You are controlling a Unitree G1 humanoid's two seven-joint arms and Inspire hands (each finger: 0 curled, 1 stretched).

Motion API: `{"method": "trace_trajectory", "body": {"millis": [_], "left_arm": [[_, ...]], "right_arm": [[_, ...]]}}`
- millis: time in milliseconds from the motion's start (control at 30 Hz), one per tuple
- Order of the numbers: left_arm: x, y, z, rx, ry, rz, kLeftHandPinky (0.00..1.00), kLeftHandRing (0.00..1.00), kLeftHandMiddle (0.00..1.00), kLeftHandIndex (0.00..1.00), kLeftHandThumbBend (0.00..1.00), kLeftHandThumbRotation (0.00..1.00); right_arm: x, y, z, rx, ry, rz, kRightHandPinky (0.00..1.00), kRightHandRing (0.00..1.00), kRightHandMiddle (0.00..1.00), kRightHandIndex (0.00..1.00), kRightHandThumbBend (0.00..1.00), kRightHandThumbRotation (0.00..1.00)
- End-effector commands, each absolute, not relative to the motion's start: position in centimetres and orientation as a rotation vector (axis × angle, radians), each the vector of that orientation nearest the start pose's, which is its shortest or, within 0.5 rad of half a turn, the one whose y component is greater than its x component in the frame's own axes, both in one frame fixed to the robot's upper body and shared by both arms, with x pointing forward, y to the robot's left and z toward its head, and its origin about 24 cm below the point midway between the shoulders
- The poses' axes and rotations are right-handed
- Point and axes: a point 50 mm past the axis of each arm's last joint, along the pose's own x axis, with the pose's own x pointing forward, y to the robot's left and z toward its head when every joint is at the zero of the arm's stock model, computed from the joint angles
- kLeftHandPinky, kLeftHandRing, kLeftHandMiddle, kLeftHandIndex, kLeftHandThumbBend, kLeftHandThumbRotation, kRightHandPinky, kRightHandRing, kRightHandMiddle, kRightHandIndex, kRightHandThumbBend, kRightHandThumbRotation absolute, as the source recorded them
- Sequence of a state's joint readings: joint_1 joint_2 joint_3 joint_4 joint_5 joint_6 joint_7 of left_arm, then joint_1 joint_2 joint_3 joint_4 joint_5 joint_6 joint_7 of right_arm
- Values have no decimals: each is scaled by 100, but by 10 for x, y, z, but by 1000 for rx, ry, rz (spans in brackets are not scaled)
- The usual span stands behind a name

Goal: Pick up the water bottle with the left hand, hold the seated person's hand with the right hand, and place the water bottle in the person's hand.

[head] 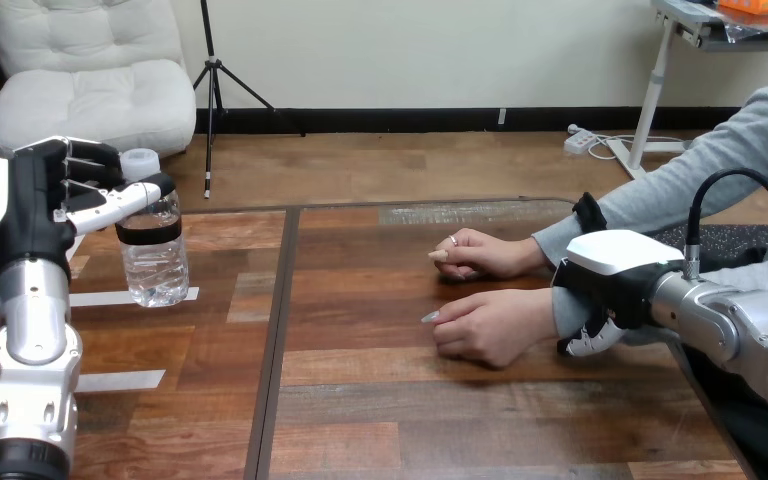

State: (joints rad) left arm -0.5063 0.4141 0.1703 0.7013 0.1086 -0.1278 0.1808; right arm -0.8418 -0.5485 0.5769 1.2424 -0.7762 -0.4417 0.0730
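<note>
The water bottle (155, 262) stands upright, long axis vertical, cap (140, 160) up, at the fingertip side of my left hand (38, 205). That hand is wrapped round the bottle's upper part, thumb across the front. I can't tell whether the base is resting on the bench (410, 420) or just clear of it.

From that hand, the target lies well apart across the bench, toward my right arm: the person's nearer hand (490, 325), palm down with fingers curled under, pointing back toward the bottle. My right hand (615, 275) is clamped on that hand's wrist (565, 310), fingers hooked beneath the grey sleeve. The person's farther hand (480, 252) lies just beyond, also palm down.

My read: the carry is a sideways sweep with the bottle kept vertical. The receiving palm faces the bench, so it would need to turn up or open before I could set the bottle in it. The risk is tipping the bottle in transit.
</note>
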Motion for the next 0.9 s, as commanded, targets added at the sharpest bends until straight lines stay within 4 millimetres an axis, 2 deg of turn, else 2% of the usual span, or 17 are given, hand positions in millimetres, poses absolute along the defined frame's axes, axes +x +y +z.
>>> {"method": "trace_trajectory", "body": {"millis": [0,433,867], "left_arm": [[343,275,111,406,-126,378,30,37,44,45,76,0],[343,274,110,402,-126,373,29,37,44,45,76,0],[341,271,108,407,-132,363,30,37,44,45,74,0]], "right_arm": [[372,-225,73,-1534,108,516,24,30,38,41,45,18],[372,-225,75,-1500,75,499,24,29,37,39,45,10],[374,-224,83,-1460,42,474,24,29,37,39,46,8]]}}
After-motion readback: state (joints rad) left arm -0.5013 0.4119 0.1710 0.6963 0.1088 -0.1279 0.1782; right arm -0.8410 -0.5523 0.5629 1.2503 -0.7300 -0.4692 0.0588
